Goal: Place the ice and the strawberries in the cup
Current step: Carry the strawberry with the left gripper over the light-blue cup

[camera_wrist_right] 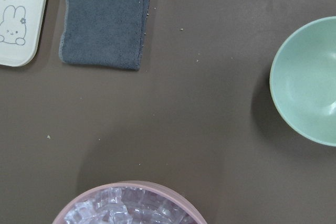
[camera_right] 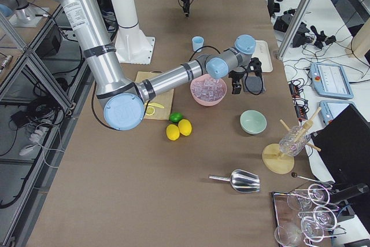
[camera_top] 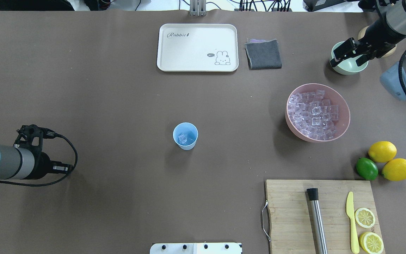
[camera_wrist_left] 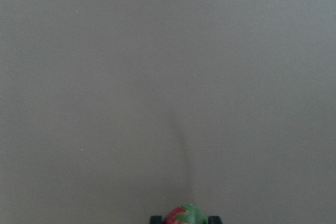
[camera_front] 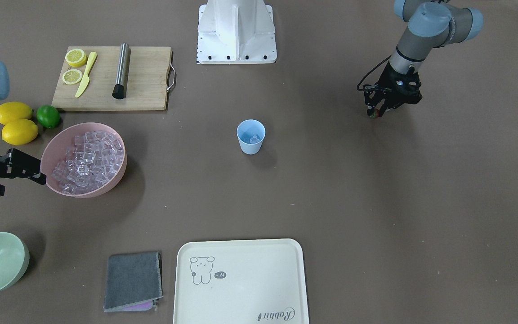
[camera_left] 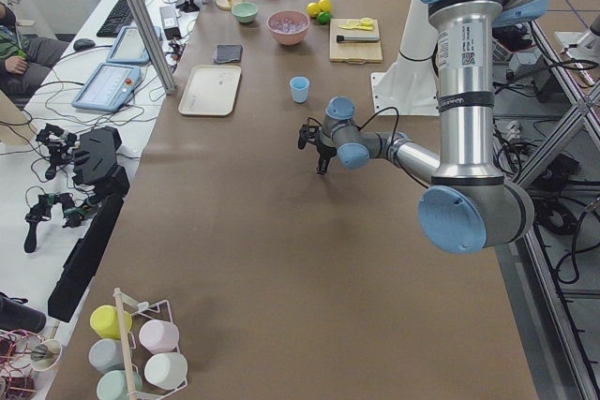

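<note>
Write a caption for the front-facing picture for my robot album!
The left gripper holds a tiny strawberry, off to one side of the blue cup with ice inside.

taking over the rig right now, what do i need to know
Left pincer: shut on the strawberry, over bare table, well off to the cup's side.
Right pincer: open, empty, near the pink bowl.
Cup: upright mid-table, a few cubes of ice inside; the rest are in the pink bowl.
Done: ice in cup, strawberry picked.
Left: carry the strawberry over and drop it into the cup.
</note>
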`<act>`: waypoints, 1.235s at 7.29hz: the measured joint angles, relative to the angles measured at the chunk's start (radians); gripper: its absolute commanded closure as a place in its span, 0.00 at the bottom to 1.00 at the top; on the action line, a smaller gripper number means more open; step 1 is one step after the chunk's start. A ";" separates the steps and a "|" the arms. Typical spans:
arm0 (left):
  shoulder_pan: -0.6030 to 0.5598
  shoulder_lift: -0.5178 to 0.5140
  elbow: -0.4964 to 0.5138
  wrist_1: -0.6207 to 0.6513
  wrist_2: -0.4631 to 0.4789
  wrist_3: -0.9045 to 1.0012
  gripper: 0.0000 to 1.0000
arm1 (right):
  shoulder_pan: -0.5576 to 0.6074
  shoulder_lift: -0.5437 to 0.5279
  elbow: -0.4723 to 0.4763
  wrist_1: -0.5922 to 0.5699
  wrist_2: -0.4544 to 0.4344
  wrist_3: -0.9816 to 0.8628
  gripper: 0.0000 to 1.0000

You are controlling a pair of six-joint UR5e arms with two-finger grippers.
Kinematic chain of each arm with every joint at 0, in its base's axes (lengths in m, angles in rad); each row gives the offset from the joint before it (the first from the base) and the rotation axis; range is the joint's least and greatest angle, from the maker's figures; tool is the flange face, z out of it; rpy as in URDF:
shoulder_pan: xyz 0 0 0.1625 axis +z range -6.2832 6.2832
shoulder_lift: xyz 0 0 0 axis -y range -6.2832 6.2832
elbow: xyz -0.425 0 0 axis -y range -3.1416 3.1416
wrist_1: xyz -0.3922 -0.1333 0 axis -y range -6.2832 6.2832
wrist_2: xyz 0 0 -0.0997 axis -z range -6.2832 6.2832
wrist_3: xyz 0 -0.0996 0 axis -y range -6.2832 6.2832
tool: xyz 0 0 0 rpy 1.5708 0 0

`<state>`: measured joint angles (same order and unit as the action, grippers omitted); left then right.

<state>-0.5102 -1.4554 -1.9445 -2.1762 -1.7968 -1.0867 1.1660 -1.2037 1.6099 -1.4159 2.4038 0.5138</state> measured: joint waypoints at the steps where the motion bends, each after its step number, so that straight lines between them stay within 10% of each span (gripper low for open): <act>1: -0.007 0.001 -0.018 0.001 -0.003 0.001 1.00 | 0.001 0.000 0.000 0.000 0.000 0.000 0.01; 5: -0.095 -0.055 -0.101 0.019 -0.079 0.007 1.00 | 0.012 -0.007 0.002 -0.001 0.003 -0.001 0.01; 9: -0.065 -0.466 -0.087 0.383 -0.067 -0.097 1.00 | 0.025 -0.015 0.000 0.001 -0.003 -0.004 0.01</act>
<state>-0.5757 -1.9213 -2.0317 -1.7934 -1.8642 -1.1835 1.1910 -1.2184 1.6100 -1.4145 2.4006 0.5098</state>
